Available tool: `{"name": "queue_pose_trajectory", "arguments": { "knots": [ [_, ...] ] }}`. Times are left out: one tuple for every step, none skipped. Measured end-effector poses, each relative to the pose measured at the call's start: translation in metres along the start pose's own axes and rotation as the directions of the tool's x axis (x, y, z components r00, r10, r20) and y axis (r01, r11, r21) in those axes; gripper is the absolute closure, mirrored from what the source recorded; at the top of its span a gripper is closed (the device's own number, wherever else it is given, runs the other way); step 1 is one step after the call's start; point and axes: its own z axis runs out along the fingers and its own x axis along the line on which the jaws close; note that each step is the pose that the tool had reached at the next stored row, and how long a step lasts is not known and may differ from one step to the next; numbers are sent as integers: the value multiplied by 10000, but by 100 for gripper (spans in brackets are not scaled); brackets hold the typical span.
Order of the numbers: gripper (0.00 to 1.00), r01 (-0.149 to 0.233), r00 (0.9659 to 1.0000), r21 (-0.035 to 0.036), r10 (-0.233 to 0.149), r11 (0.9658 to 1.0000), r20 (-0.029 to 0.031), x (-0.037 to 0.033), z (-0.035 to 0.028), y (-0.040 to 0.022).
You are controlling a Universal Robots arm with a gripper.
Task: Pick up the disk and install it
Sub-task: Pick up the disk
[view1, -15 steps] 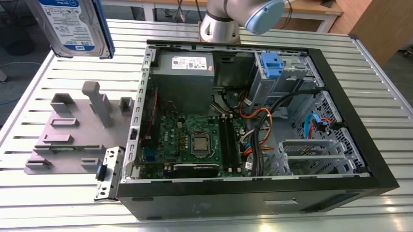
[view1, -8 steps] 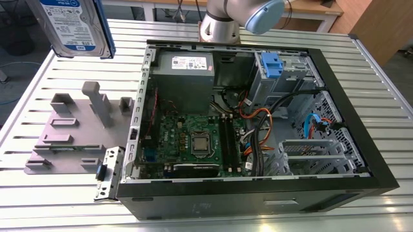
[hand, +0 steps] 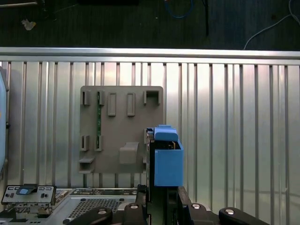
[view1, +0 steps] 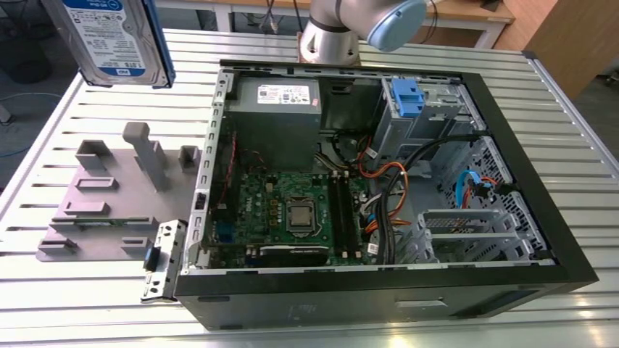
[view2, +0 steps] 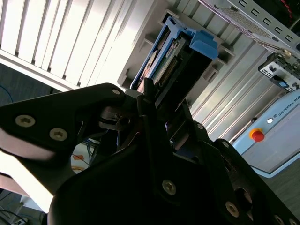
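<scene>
Item: disk (view1: pixel 111 40), eleven o'clock in the exterior view, aloft, apart from jig (view1: pixel 97 206) and, at three o'clock, open case (view1: pixel 532 181). Holder: gripper (hand: pixel 161 206), closed on it. We judge it dense, rigid, shock-fragile; best held by its stiff sides.

This is a robotics lab or test workshop. A ribbed aluminium bench (view1: pixel 580 145) carries an opened desktop computer case (view1: pixel 338 308) and a grey slotted fixture plate (view1: pixel 106 210). A robot arm (view1: pixel 338 29) rises at its far edge. A teach pendant (view2: pixel 276 145) with a red emergency-stop button (view2: pixel 256 135) stands beside the bench.
</scene>
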Motion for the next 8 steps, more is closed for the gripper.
{"name": "queue_pose_trajectory", "arguments": {
  "knots": [
    [65, 0, 10000, 1, 0, 10000, 0, 0, 0, -6],
    [65, -1, 10000, 1, 1, 10000, 0, 0, 0, -11],
    [65, 0, 10000, 1, 0, 10000, 1, 0, 0, -18],
    [65, 0, 10000, 1, 0, 10000, 1, 0, 0, -25],
    [65, 0, 10000, 1, 0, 10000, 1, 0, 0, -31],
    [65, 0, 10000, 0, 0, 10000, 0, 0, -1, -38],
    [65, 0, 10000, 1, 0, 10000, 1, 0, -1, -46],
    [65, 0, 10000, 1, 0, 10000, 1, 0, 0, -53]
  ]
}}
